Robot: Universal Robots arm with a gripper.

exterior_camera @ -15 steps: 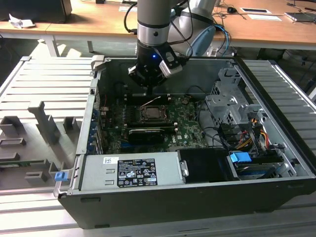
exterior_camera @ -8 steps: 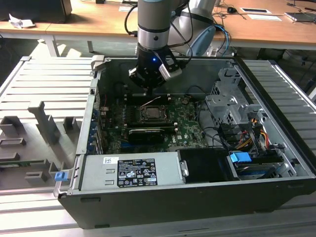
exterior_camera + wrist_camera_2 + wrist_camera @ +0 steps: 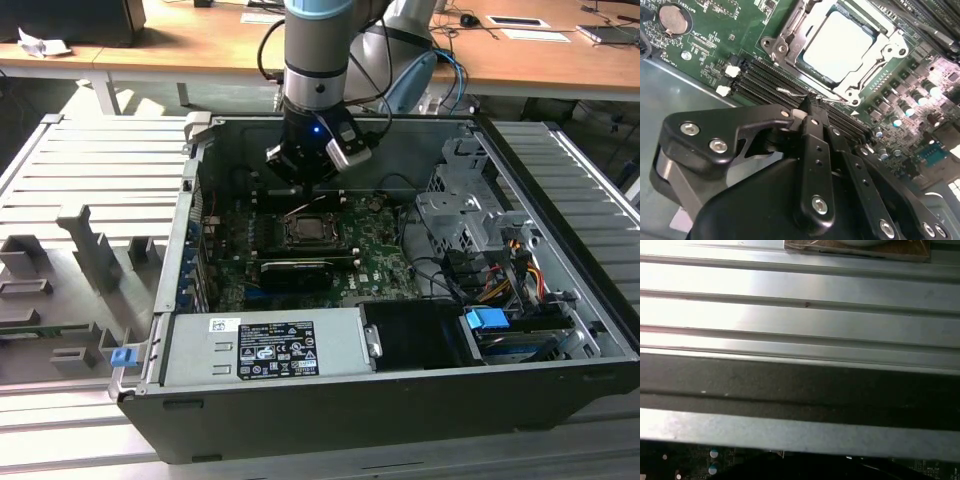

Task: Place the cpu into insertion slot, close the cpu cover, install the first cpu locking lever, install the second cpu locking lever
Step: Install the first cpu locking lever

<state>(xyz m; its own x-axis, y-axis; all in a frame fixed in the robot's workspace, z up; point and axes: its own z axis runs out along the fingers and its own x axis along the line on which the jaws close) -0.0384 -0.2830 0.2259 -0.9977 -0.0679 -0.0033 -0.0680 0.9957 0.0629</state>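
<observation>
While the open computer case (image 3: 560, 330) lies on its side on a ribbed metal counter (image 3: 90, 170), the robot arm (image 3: 318, 50) reaches down into it from above. Its gripper (image 3: 305, 178) hangs over the green circuit board (image 3: 385, 255), near the case's far wall and just beyond the socket.

Seen from the second wrist view, the gripper (image 3: 810, 107) has its black jaws drawn together at the tips, right at a thin wire locking lever (image 3: 790, 92) that runs along the near edge of the socket, beside the black memory slots (image 3: 760, 80). Whether the tips actually pinch the wire cannot be told.

The chip (image 3: 839, 46) already sits flat in the socket (image 3: 316, 233), its pale metal face showing through the large opening of the silvery cover frame (image 3: 875, 65), which lies closed down over it.

A round coin battery (image 3: 672, 18) sits on the board away from the socket. A grey power supply box (image 3: 265, 345) fills the case's near edge.
</observation>
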